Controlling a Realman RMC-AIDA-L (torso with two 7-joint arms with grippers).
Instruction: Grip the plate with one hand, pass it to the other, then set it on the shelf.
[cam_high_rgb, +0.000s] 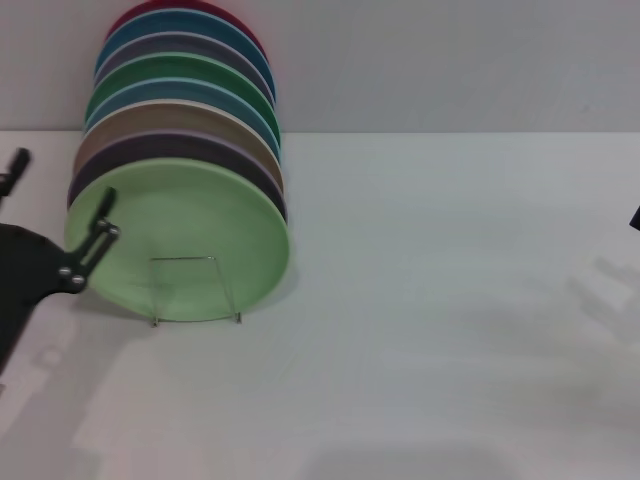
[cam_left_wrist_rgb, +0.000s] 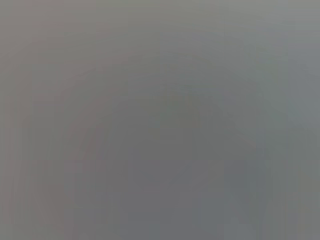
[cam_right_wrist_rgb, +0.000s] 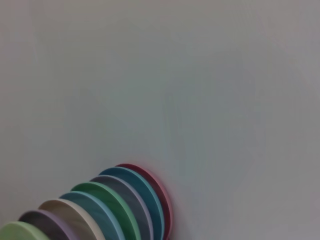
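Observation:
The pale green plate (cam_high_rgb: 185, 240) stands on edge at the front of a row of plates, leaning in the clear wire shelf (cam_high_rgb: 213, 262). It also shows in the right wrist view (cam_right_wrist_rgb: 17, 231) at the end of the row. My left gripper (cam_high_rgb: 60, 185) is open at the plate's left edge. One finger (cam_high_rgb: 103, 205) lies in front of the plate's rim and the other is left of the plate, pointing up. Only a black tip of my right gripper (cam_high_rgb: 635, 216) shows at the far right edge. The left wrist view shows only plain grey.
Behind the pale green plate stand a lilac plate (cam_high_rgb: 150, 150), a beige one, blue ones, a darker green plate (cam_high_rgb: 180, 72) and a red one at the back. They stand on the white table (cam_high_rgb: 450, 300), with a grey wall behind.

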